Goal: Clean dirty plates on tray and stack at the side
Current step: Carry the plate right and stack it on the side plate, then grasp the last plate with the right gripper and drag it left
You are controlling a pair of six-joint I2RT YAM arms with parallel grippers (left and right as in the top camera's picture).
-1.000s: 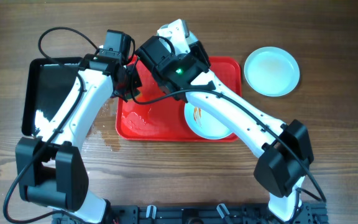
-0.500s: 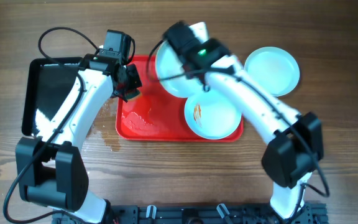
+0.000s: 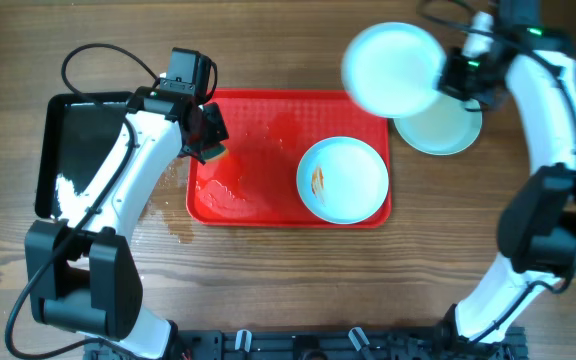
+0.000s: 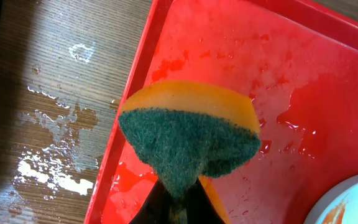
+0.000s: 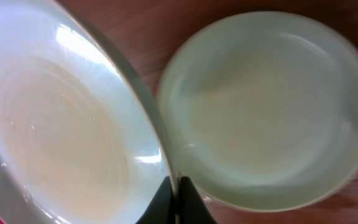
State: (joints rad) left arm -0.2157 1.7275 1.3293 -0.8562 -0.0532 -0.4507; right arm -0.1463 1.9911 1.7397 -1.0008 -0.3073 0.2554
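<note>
dirty plates (image 3: 343, 180): only one showing an orange-brown smear, lying flat in the right half of the red tray (image 3: 258, 120), presumably left there for scrubbing next. raised plate (image 3: 393, 68) hanging tilted in the air past the tray's far right corner, partly over the table plate (image 3: 448, 132) resting on the wood just right of the tray; likely lined up to go on top as the stack, with the rim grip leaving the underside free to settle. no smear visible on it in the right wrist view, only faint streaks. right gripper (image 5: 178, 200) clamped tight on the raised plate's thin rim, edge-on between the fingers. left gripper (image 4: 178, 210) clenched on a sponge (image 4: 188, 134), yellow back and green scouring face, poised over the tray's wet left edge; contact with the tray not possible to tell. probably placed there within reach of the smeared one. water spots (image 4: 48, 168) on the wood beside the tray.
</note>
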